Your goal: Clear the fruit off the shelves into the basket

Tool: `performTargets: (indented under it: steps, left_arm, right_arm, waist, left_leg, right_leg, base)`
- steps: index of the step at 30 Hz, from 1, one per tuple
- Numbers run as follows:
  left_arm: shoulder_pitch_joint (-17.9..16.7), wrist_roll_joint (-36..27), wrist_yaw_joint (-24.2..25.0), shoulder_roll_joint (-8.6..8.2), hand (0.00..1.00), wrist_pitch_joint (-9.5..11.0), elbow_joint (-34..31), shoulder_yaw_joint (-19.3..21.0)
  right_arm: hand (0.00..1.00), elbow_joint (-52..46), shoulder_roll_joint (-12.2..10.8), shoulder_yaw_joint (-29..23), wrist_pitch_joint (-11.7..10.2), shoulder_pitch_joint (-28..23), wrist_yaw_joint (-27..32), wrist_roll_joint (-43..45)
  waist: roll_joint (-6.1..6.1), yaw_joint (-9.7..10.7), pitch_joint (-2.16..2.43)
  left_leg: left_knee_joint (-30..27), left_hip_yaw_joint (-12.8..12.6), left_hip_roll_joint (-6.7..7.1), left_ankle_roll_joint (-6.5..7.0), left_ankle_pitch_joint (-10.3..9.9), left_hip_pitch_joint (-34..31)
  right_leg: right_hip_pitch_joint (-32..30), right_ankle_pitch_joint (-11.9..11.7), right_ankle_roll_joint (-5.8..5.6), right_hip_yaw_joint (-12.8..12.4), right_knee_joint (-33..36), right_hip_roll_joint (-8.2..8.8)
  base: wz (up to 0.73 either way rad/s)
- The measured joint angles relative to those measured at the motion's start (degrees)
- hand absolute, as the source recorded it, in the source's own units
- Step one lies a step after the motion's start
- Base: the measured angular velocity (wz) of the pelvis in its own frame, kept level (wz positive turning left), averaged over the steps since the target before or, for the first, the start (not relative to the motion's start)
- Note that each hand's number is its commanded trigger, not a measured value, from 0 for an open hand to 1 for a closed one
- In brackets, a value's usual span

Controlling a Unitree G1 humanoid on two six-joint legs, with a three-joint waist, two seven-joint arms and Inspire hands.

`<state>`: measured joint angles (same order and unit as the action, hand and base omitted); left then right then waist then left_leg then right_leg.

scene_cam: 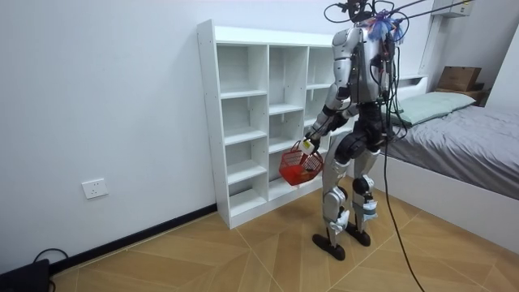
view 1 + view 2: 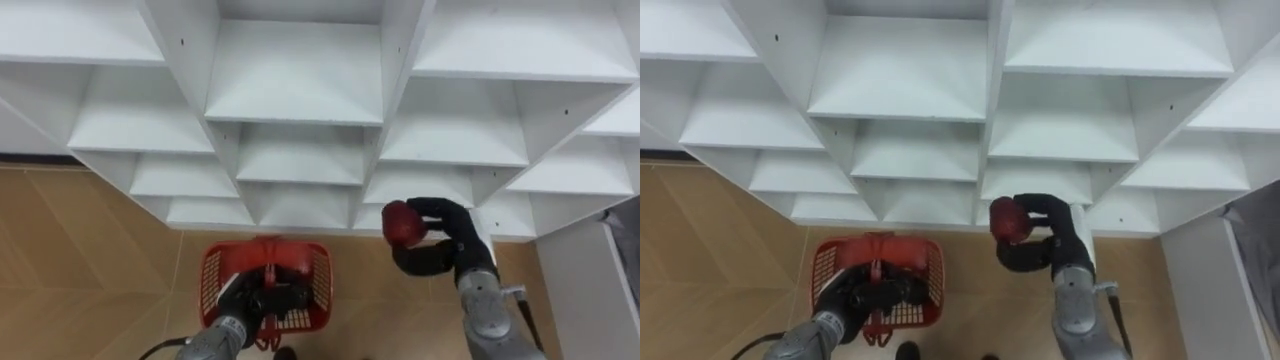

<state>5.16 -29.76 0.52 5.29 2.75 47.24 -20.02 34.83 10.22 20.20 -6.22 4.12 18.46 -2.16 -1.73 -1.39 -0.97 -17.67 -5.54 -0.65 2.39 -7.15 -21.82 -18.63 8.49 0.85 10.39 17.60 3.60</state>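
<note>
While the robot stands close in front of the closet, I see its right hand raised before the lower shelves with the fruit in it. The fruit is dark red and round. The fingers curl over its top and far side and the thumb comes in from below, so the hand is clamped on it. The fruit sits at the hand's left edge, on the side towards the basket, clear of the shelves and above the floor.

My left hand is lower down, fingers wrapped round the handle that runs across the basket's top. The basket is red with mesh walls and hangs over the floor just in front of the bottom row of the closet. It lies to the left of the fruit and below it, the two well apart. I cannot tell whether anything lies inside the basket.

From the room view, the robot stands upright with the basket hanging at thigh height between it and the closet, and a bed behind it on the room view's right.
</note>
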Motion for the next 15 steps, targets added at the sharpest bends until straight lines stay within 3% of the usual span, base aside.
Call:
performTargets:
  steps: [5, 15]
  left_arm:
    - [0.0, 0.0, 0.1, 0.0, 1.0, 0.2, 0.2, -0.5]
    - [0.1, -0.1, 0.4, -0.59, 1.0, 0.2, 0.0, -2.4]
  right_arm:
    - [1.0, 0.2, -1.6, 0.5, 0.0, -0.3, -1.6, 3.9]
    - [1.0, 0.7, -1.8, 3.4, 0.0, -0.3, -5.9, 4.9]
  waist:
    - [0.05, 0.4, -0.03]
    - [1.43, 0.9, -0.17]
  left_leg:
    - [0.2, 0.0, 0.04, -0.01, 0.0, 0.2]
    - [0.2, 0.1, 0.01, 0.01, 0.0, -0.2]
  right_leg:
    - [0.2, 0.1, -0.05, 0.2, -0.2, 0.04]
    - [0.4, -0.1, -0.07, 0.8, -0.9, 0.01]
  base:
    - [0.0]
    - [0.0]
